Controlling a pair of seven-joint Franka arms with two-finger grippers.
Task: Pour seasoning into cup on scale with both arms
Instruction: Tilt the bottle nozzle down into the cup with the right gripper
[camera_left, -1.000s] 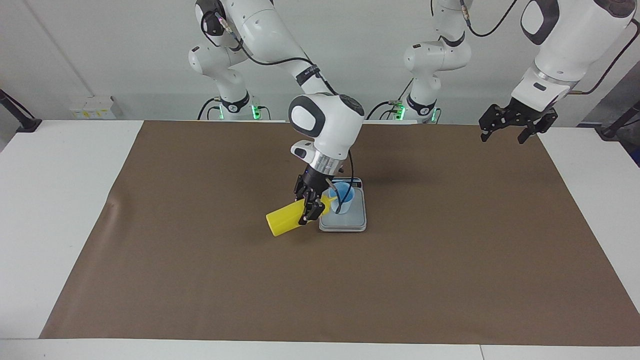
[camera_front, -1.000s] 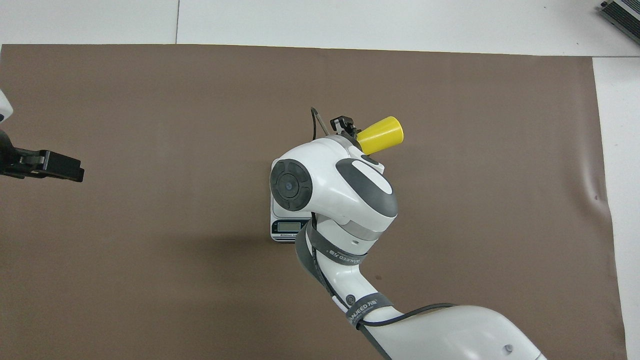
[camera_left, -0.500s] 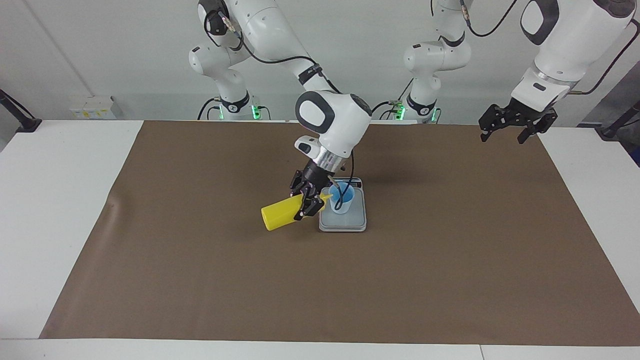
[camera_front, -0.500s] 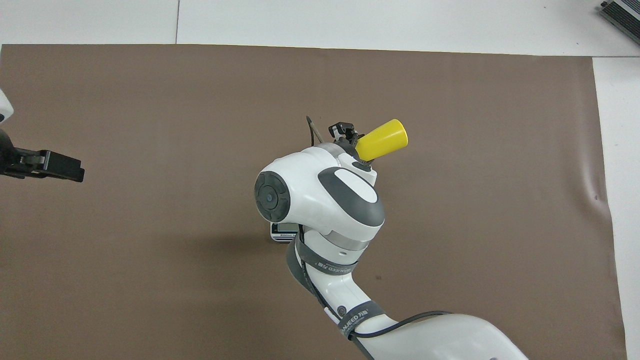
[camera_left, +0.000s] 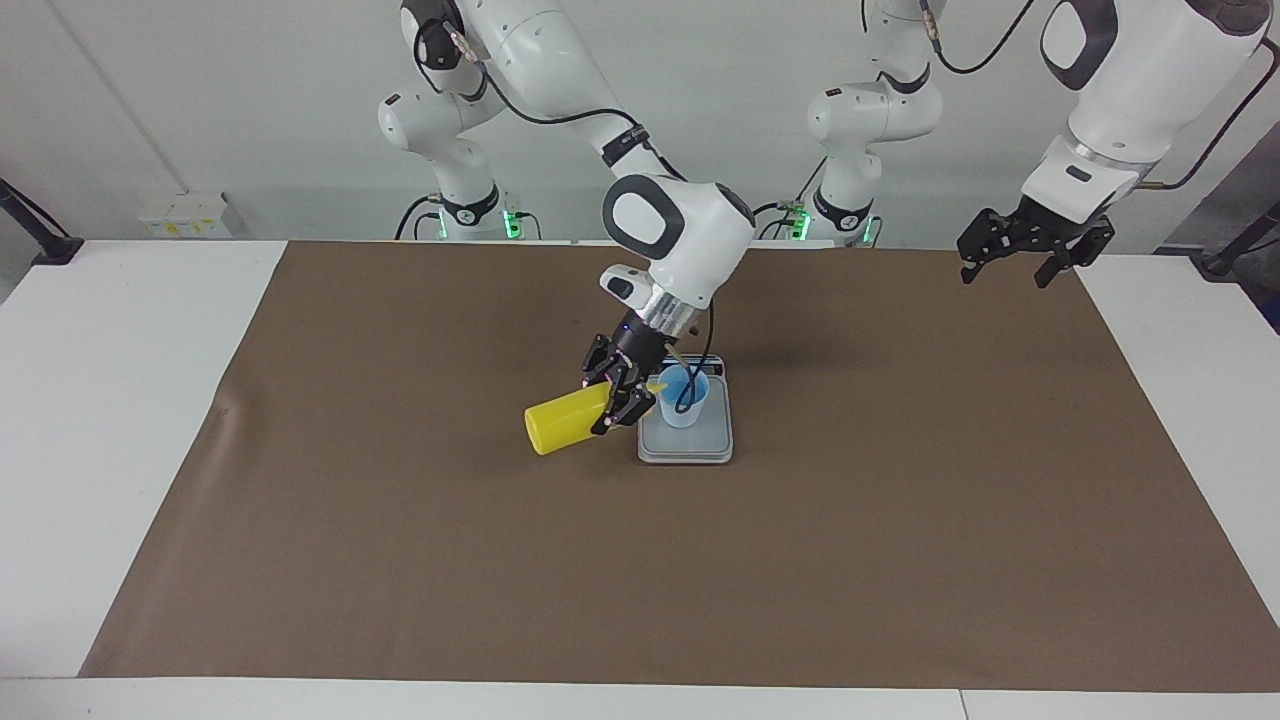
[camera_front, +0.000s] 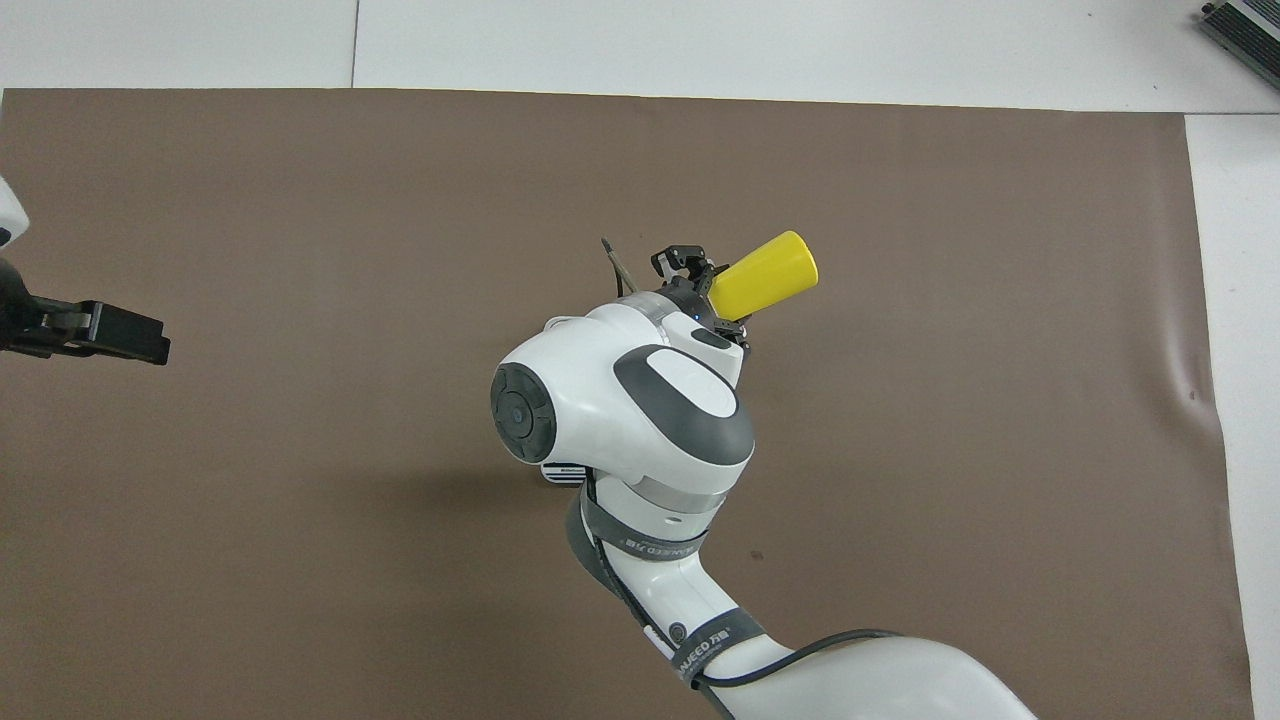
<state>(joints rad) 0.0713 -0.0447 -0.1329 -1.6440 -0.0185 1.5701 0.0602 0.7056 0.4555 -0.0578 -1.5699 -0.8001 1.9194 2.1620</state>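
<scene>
Right gripper (camera_left: 614, 397) clamped on seasoning (camera_left: 562, 424), tipped, nozzle over cup (camera_left: 686, 398) on scale (camera_left: 688, 447). Left gripper (camera_left: 1033, 248) waits at 2 o'clock, jaws apart.

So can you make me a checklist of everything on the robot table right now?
Surface: brown mat over white table.
Job's things: yellow bottle tipped, nozzle at the blue cup; cup stands on the scale.
Clutter: nothing seen.
Grippers: right gripper shut on the bottle; left gripper open, waiting in the air over the mat's edge at the left arm's end.
Cables: black cable loops in the air off the right wrist.
Surroundings: white wall.
</scene>
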